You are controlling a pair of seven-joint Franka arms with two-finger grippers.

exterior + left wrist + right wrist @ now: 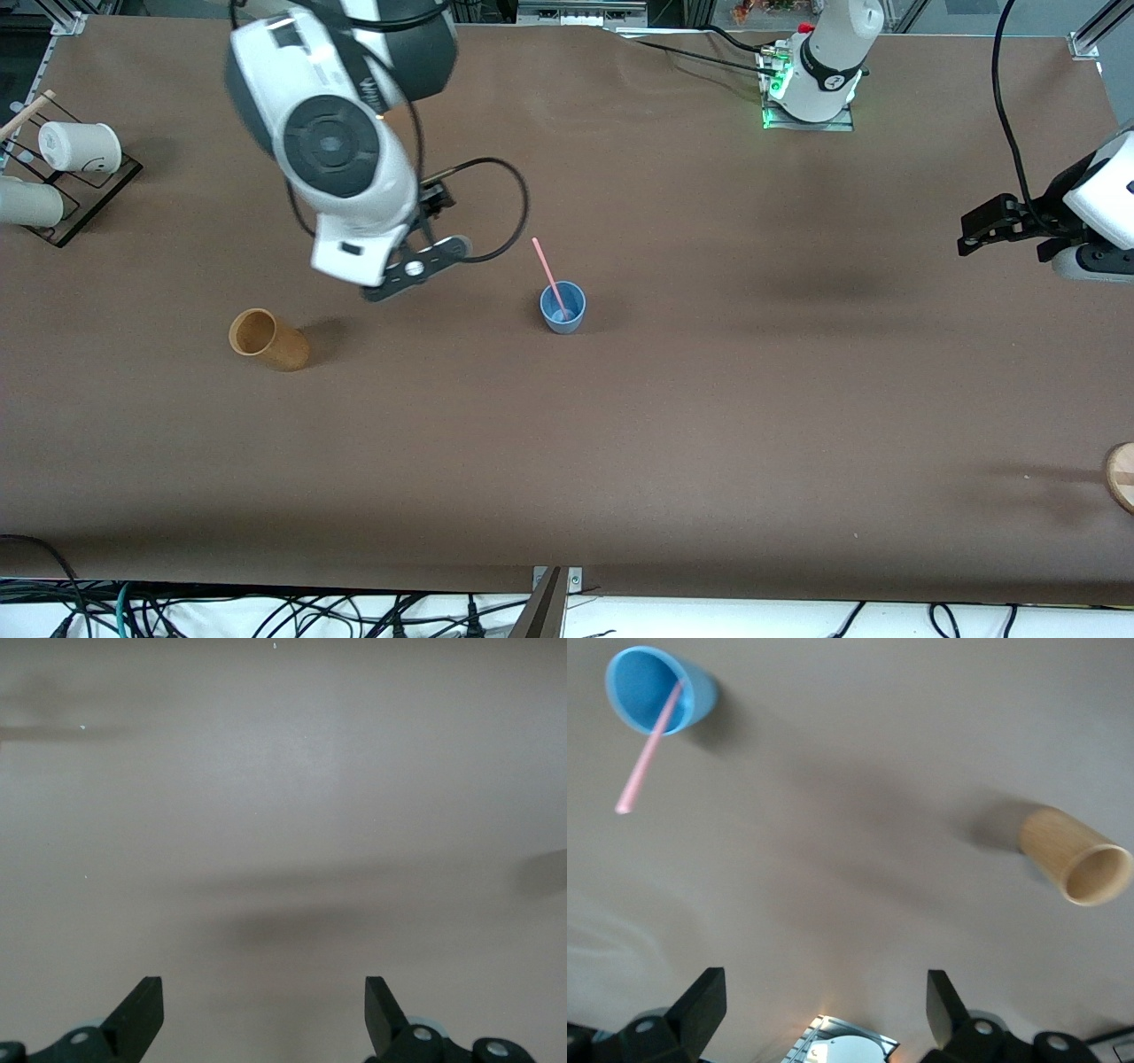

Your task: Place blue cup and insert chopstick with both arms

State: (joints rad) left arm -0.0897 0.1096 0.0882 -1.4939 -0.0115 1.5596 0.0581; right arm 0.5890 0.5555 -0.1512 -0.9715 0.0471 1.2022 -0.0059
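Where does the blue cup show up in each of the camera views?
Front view: the blue cup stands upright mid-table, the chopstick leaning in it.
Left wrist view: not in it; only bare table.
Right wrist view: the cup sits in a corner of the picture.
Shared landmark: the tan cup, beside it toward the right arm's end.

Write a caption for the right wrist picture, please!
Open right gripper above the table; pink chopstick stands in the blue cup, brown cup nearby.
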